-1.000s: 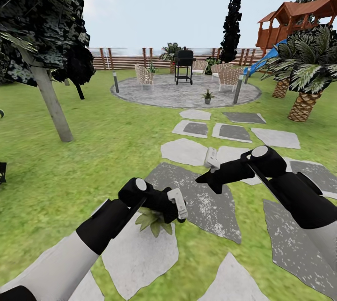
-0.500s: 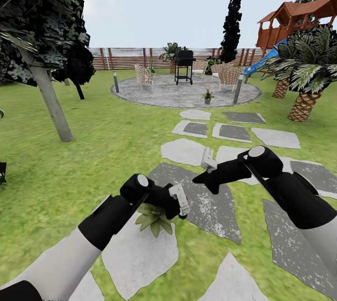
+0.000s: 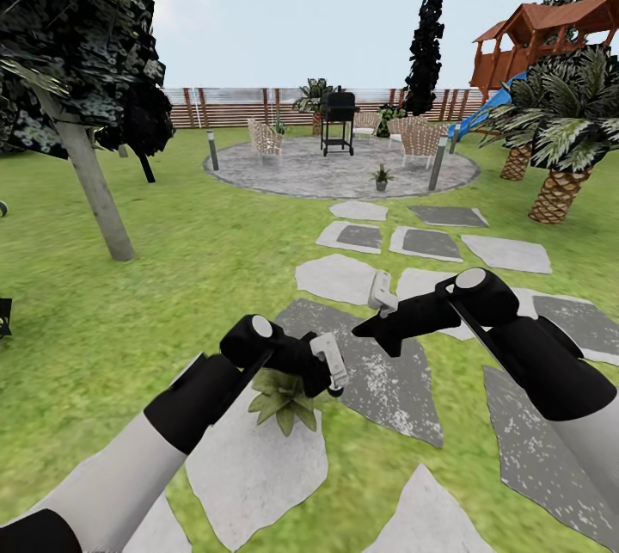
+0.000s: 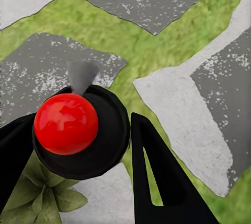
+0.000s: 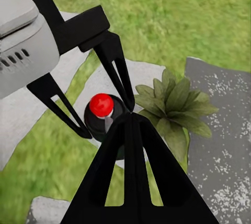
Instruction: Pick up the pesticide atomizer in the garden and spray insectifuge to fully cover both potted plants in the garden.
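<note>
- Your left gripper (image 3: pixel 331 374) is clamped on the pesticide atomizer (image 4: pixel 78 130); its red-tipped nozzle (image 4: pixel 66 124) sits between the black fingers (image 4: pixel 157 177).
- One potted plant (image 3: pixel 284 402) lies just under that gripper, on a pale stepping stone (image 3: pixel 254 471).
- Your right gripper (image 3: pixel 383 312) hovers near the left one; its fingers look pressed together, holding nothing.
- The second potted plant (image 3: pixel 381 178) stands well beyond both grippers, on the round patio (image 3: pixel 292 170).
</note>
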`<state>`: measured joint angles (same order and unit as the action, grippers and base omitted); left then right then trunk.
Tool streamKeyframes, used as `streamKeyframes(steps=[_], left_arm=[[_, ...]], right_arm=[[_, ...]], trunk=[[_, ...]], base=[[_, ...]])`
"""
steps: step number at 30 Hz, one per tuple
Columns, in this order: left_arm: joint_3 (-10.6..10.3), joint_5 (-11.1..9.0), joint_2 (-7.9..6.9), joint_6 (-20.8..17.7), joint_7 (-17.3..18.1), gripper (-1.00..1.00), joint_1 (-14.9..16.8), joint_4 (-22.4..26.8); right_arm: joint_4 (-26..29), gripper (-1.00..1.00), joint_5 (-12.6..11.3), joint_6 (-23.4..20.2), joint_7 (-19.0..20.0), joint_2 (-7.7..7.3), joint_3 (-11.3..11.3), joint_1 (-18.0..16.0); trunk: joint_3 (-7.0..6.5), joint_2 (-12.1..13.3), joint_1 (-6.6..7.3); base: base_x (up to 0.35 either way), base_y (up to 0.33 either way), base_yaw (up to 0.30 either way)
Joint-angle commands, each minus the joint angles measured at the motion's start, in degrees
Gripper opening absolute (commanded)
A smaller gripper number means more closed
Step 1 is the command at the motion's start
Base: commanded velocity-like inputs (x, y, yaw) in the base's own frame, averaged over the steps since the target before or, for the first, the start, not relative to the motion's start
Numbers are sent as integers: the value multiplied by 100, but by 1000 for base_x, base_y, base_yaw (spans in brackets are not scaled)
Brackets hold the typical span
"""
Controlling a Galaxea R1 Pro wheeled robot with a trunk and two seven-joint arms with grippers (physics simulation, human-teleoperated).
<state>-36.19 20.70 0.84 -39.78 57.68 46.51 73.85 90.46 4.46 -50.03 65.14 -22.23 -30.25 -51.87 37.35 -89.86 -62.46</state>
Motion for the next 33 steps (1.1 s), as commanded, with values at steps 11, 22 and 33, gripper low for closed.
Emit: streamKeyframes(steps=[11, 22, 33], left_arm=[[7, 30, 68, -140, 42, -100, 75, 14], [7, 27, 158, -152, 42, -100, 86, 16], [14, 30, 207, -146, 42, -100, 96, 16]], right_arm=[[7, -100, 47, -24, 42, -1, -5, -7], [7, -100, 47, -24, 42, -1, -2, -7], [7, -100, 47, -24, 42, -1, -5, -7]], trunk=[[6, -3, 0], [6, -3, 0], [6, -3, 0]], base=[[0, 0, 0], [0, 0, 0], [0, 0, 0]])
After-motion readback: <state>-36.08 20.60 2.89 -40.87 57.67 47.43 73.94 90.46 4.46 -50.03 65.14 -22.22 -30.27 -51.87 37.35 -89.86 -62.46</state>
